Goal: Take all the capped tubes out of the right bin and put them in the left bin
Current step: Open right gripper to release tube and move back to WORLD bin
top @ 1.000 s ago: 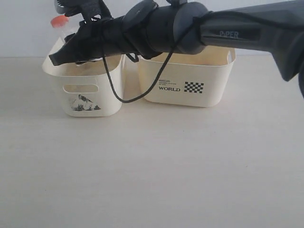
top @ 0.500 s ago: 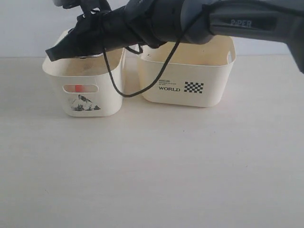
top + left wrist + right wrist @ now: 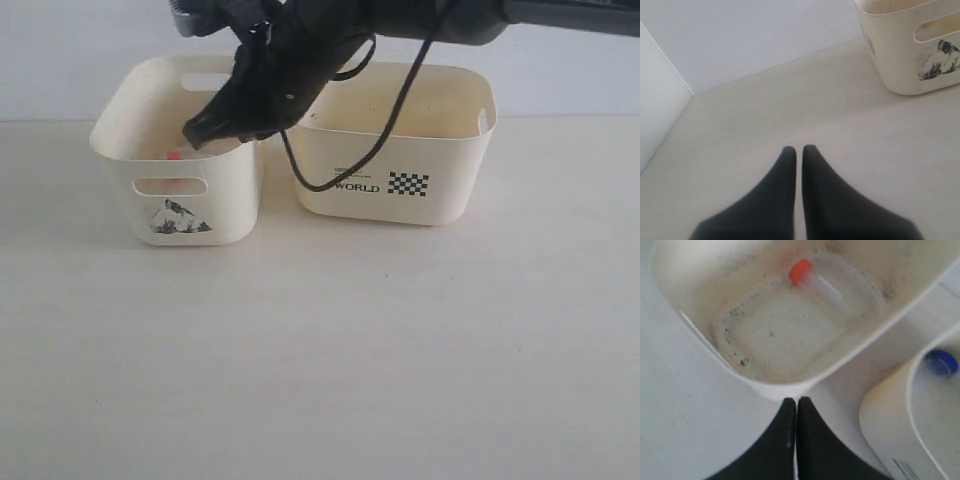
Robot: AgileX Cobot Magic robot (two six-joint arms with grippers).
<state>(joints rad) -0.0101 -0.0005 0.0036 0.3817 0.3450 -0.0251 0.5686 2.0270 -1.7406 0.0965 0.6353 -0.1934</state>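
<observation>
Two cream plastic bins are seen side by side on the pale surface (image 3: 320,360): the left bin (image 3: 228,205) with a mountain picture and the right bin (image 3: 455,195) with "WORLD" printed on it. Two small clear capped tubes are counted. The tube with the orange-red cap (image 3: 822,287) is lying flat inside the left bin. Only the blue cap (image 3: 940,362) of the other tube is seen, inside the right bin. The right arm (image 3: 330,30) is stretched across and tipped down. The right end effector (image 3: 192,135) is held above the left bin's edge, pinched together and empty. The left end effector (image 3: 798,149) is held over the surface near the left bin, pinched together too, with nothing in it.
</observation>
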